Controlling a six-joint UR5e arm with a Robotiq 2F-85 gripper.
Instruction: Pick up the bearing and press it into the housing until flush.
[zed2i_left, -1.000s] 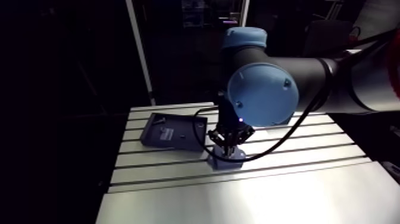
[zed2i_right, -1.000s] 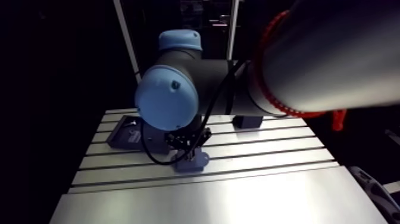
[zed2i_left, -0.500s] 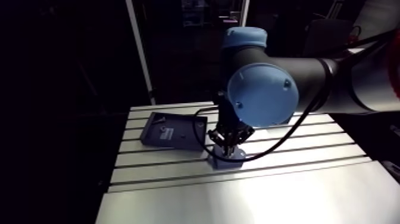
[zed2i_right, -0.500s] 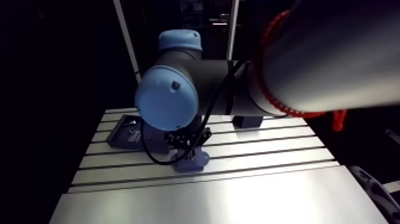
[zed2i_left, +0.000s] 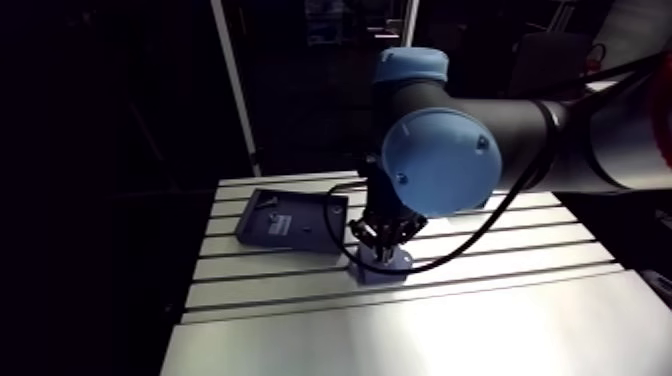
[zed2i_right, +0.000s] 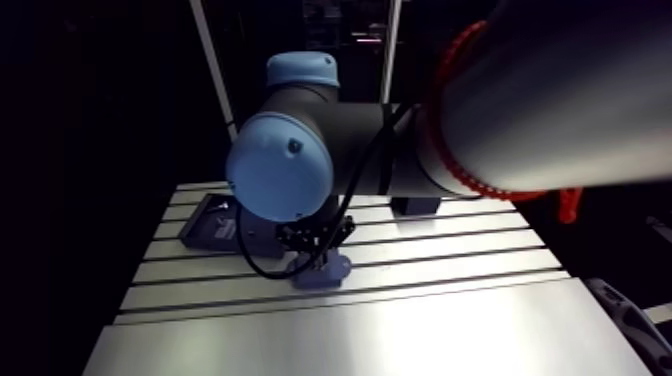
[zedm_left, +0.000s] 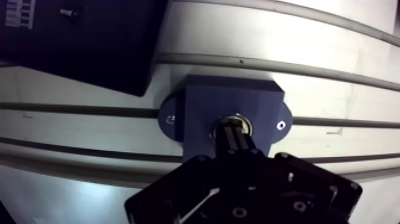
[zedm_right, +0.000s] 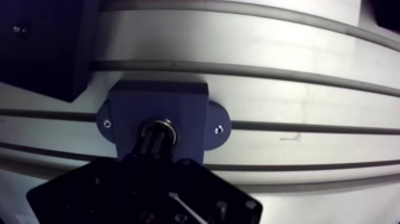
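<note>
Evidently the pressing step was in hand. In the wrist view the two-fingered black gripper (zedm_left: 234, 133) had its fingers pressed together into one dark column, with nothing pinched between them. Their tips bore straight down on the small silvery ring-shaped bearing (zedm_left: 232, 120). The bearing sat in the central bore of the blue block-shaped housing with rounded screw lugs (zedm_left: 202, 101), which stood on the slotted aluminium table (zedm_left: 333, 71) just beside a dark flat rectangular plate (zedm_left: 89, 47).

Only the ring's bright upper edge showed around the fingertips, so I could not tell whether it was already level with the housing's top face. As I judged it, the next move called for a straight, centred downward push, stopping once the ring sat flush; any tilt risked cocking it in the bore.
</note>
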